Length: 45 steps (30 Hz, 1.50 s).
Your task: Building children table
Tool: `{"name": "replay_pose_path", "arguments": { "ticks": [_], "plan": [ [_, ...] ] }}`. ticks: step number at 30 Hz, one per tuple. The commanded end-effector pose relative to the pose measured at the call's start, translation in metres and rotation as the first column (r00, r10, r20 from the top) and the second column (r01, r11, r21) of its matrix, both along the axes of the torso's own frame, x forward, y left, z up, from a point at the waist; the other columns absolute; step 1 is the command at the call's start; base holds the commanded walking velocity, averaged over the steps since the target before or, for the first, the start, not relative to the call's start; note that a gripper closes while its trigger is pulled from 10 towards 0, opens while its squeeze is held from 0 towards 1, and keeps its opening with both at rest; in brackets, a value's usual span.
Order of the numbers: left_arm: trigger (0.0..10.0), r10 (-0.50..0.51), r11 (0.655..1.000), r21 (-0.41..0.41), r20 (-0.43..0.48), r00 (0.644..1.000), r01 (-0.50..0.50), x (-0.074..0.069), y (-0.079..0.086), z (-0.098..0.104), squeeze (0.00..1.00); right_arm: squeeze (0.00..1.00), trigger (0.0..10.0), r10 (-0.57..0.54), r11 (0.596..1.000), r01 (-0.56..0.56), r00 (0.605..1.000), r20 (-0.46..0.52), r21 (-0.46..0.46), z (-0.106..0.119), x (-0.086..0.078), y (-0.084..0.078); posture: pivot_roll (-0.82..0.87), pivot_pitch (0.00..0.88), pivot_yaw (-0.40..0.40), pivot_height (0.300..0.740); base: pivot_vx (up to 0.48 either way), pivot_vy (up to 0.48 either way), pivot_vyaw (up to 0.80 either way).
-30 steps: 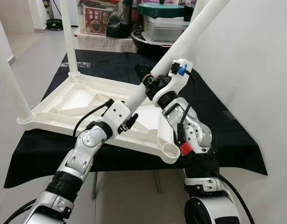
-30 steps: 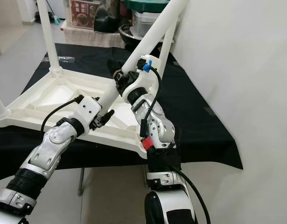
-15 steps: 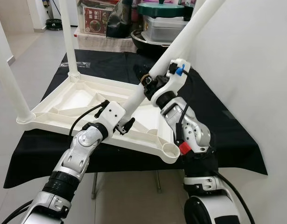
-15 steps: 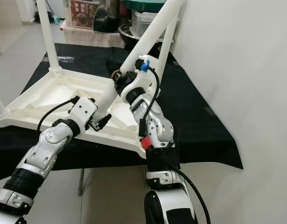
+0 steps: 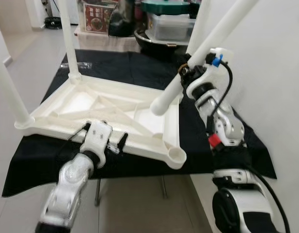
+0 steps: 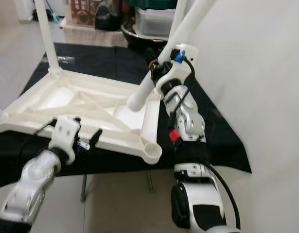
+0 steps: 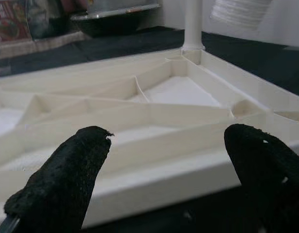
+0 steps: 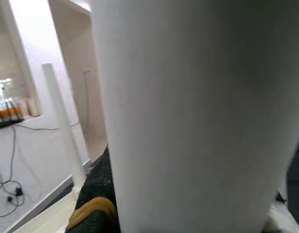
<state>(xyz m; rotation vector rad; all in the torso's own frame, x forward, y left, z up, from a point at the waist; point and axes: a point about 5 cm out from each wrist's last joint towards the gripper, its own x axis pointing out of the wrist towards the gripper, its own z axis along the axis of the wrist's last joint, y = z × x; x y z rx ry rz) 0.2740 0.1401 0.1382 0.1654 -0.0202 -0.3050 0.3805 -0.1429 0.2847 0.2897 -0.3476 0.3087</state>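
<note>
Right gripper (image 5: pixel 188 74) fingers pinch the loose white leg (image 5: pixel 198 54), its long axis slanting down-left, lower end over the upturned tabletop (image 5: pixel 91 104) on the black-draped counter (image 5: pixel 227 116), empty corner socket (image 5: pixel 177 155) nearer below; left gripper (image 7: pixel 164 170) fingers (image 7: pixel 66 179) spread, holding nothing, just beside the near rim.
</note>
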Motion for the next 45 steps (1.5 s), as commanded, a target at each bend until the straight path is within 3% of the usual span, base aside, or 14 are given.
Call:
{"name": "replay_pose_path", "arguments": {
  "ticks": [1, 3, 5, 7, 15, 23, 34, 39, 44, 45],
  "plan": [
    [10.0, 0.003, 1.000, -0.006, 0.013, 1.000, -0.003, 0.001, -0.001, 0.005, 0.00, 0.00, 10.0, -0.008, 1.000, 0.008, 1.000, 0.020, -0.005, 0.001, -0.002, -0.001, 0.08, 0.031, -0.115, 0.740, 0.000, 0.000, 0.00],
    [10.0, 0.000, 0.999, -0.050, -0.007, 1.000, 0.000, -0.015, -0.009, 0.001, 0.00, 0.00, 10.0, -0.036, 0.999, 0.038, 0.999, 0.038, -0.038, -0.001, -0.004, -0.006, 0.08, 0.039, -0.114, 0.740, 0.000, 0.000, 0.34],
    [10.0, 0.000, 0.999, -0.050, -0.007, 1.000, 0.000, -0.015, -0.009, 0.001, 0.00, 0.00, 10.0, -0.036, 0.999, 0.038, 0.999, 0.038, -0.038, -0.001, -0.004, -0.006, 0.08, 0.039, -0.114, 0.740, 0.000, 0.000, 0.68],
    [10.0, 0.001, 0.994, -0.112, -0.046, 0.999, -0.006, -0.029, -0.019, -0.005, 0.00, 0.00, 10.0, -0.043, 0.997, 0.046, 0.998, 0.054, -0.064, -0.001, -0.005, -0.008, 0.08, 0.036, -0.117, 0.740, 0.000, 0.000, 0.79],
    [10.0, 0.037, 0.990, -0.133, -0.096, 0.995, -0.049, -0.041, -0.030, -0.014, 0.00, 0.00, 10.0, 0.006, 0.997, -0.002, 0.998, 0.057, -0.074, -0.004, -0.005, 0.004, 0.08, 0.032, -0.123, 0.740, 0.000, 0.000, 0.79],
    [10.0, 0.056, 0.989, -0.126, -0.135, 0.989, -0.073, -0.042, -0.032, -0.020, 0.00, 0.00, 10.0, 0.041, 0.997, -0.038, 0.998, 0.041, -0.067, -0.011, -0.008, 0.014, 0.08, 0.034, -0.127, 0.740, 0.000, -0.286, 0.30],
    [10.0, 0.071, 0.989, -0.120, -0.162, 0.984, -0.091, -0.042, -0.032, -0.021, 0.00, 0.00, 10.0, 0.018, 0.998, -0.015, 0.999, 0.042, -0.068, -0.010, -0.005, 0.009, 0.08, 0.042, -0.126, 0.740, 0.000, -0.397, 0.00],
    [10.0, 0.078, 0.986, -0.130, -0.163, 0.983, -0.100, -0.041, -0.031, -0.020, 0.00, 0.00, 10.0, 0.022, 0.997, -0.018, 0.999, 0.044, -0.074, -0.009, -0.004, 0.007, 0.08, 0.043, -0.126, 0.740, 0.000, 0.000, 0.00],
    [10.0, 0.081, 0.985, -0.135, -0.172, 0.982, -0.105, -0.041, -0.032, -0.021, 0.00, 0.00, 10.0, 0.114, 0.990, -0.111, 0.993, 0.034, -0.081, -0.006, -0.002, 0.008, 0.08, 0.047, -0.125, 0.740, 0.000, 0.000, 0.00],
    [10.0, 0.075, 0.985, -0.138, -0.182, 0.980, -0.101, -0.042, -0.033, -0.021, 0.00, 0.00, 10.0, 0.241, 0.966, -0.237, 0.970, 0.029, -0.105, -0.004, -0.002, 0.010, 0.08, 0.052, -0.123, 0.740, 0.000, 0.000, 0.00]
  ]
}}
